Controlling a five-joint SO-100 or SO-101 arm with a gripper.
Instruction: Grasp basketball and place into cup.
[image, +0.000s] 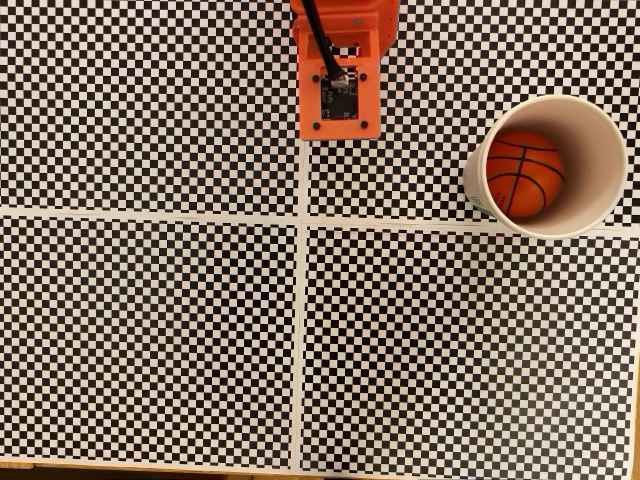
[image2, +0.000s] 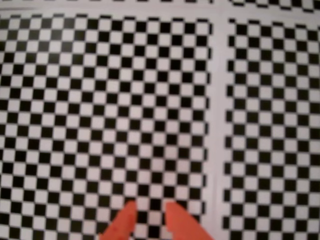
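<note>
The basketball (image: 524, 172) lies inside the cup (image: 600, 150), which stands upright at the right of the checkered tabletop (image: 150, 330) in the fixed view. The ball looks light, round and likely to roll, best pinched across its middle; the paper cup looks thin and easy to tip. The arm (image: 338, 70) sits at the top edge, well apart from the cup. In the wrist view the claw (image2: 149, 212) hangs over bare checks, its tips slightly parted and empty.

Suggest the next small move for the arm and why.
Probably none beyond holding or parking where it is: the basketball already sits inside the cup, and in the wrist view the gripper carries nothing, its orange tips over bare checkered table. The arm's body is at the fixed view's top edge, apart from the cup.
</note>
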